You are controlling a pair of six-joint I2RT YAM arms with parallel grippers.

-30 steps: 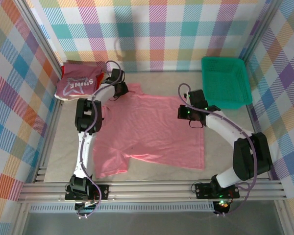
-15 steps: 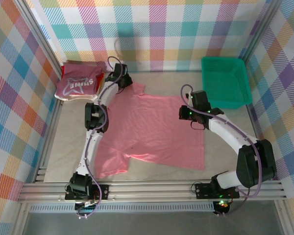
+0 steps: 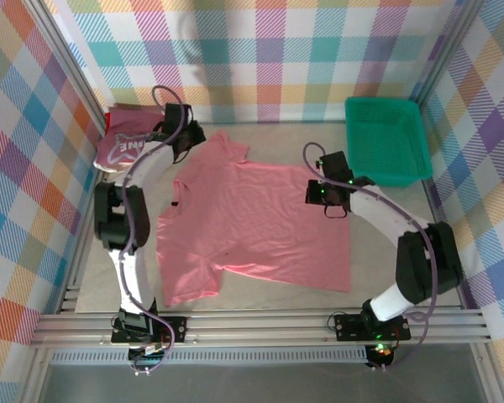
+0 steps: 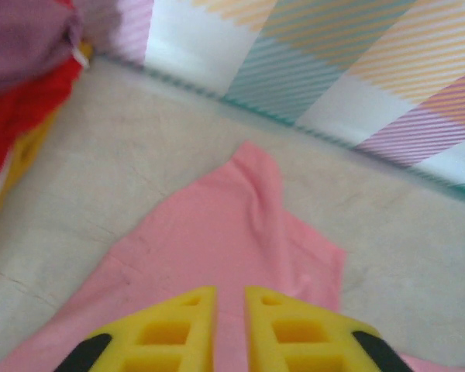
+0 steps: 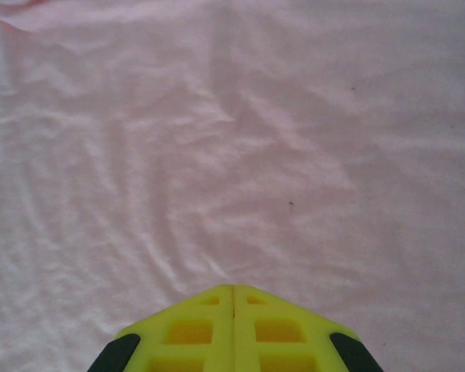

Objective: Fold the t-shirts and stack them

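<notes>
Left gripper (image 3: 186,138): held at the far-left edge of the pink shirt, fingers drawn almost together with only a thin slit left between them. No cloth is seen caught there.
Right gripper (image 3: 323,195): clenched, fingers pressed flat together, nothing grasped. It is poised over the right part of the shirt, toward the hem.
Pink shirt (image 3: 260,218): laid out flat and unfolded in the middle of the table.
Long axis: run left to right, neck at the left and hem at the right (so one sleeve points far, the other near).
Key relation: the far sleeve (image 4: 248,225) is found just ahead of and below the left fingertips, its tip aimed at the back wall. The left arm is the nearer one, so a fold of that sleeve inward is judged to fall to it. The near sleeve (image 3: 189,285) is well apart from both grippers.
Folded stack (image 3: 118,155): kept in the far-left corner, just left of the left gripper, its top piece dark pink with white lettering. A red layer (image 4: 23,128) is seen beneath.
Surface: the table (image 3: 386,252) is pale, flat and matte. Some drag on the cloth is to be expected.
Room: a bare strip is left behind the shirt. The green basket (image 3: 386,138) is set at the far right, apart from the cloth.
</notes>
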